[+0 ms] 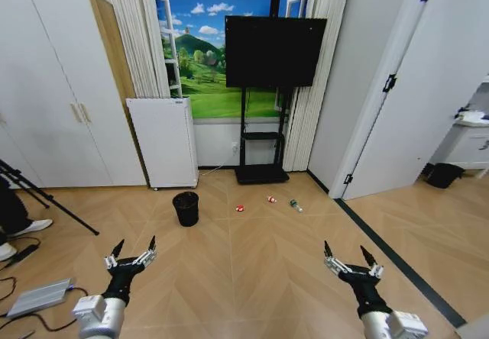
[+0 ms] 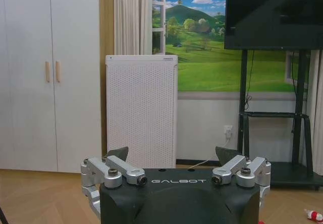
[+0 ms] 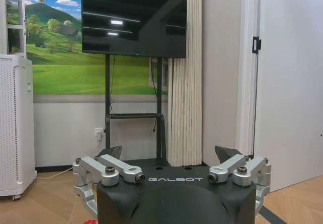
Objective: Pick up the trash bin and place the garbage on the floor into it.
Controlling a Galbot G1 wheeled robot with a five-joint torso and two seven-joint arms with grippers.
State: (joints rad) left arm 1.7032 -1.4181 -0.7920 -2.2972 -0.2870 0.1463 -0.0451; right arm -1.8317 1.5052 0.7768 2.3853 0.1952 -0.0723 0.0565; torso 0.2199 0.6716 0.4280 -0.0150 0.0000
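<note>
The trash bin (image 1: 186, 208), a small black mesh wastebasket, stands upright on the floor (image 1: 252, 263) in front of the white appliance. To its right lies the garbage in a row: a crumpled red-and-white wrapper (image 1: 240, 208), a small red-and-white tube-like piece (image 1: 271, 199) and a clear bottle with a green label (image 1: 295, 205). A red-and-white piece (image 2: 314, 215) also shows low in the left wrist view. My left gripper (image 1: 134, 248) is held open near the bottom left, well short of the bin. My right gripper (image 1: 349, 254) is open at the bottom right. Both hold nothing.
A white perforated appliance (image 1: 163, 142) stands against the wall, with a TV on a black stand (image 1: 263, 172) beside it. A tripod leg (image 1: 53, 201) and a grey box with cables (image 1: 40, 297) lie at the left. A black strip (image 1: 397, 261) runs along the floor's right edge.
</note>
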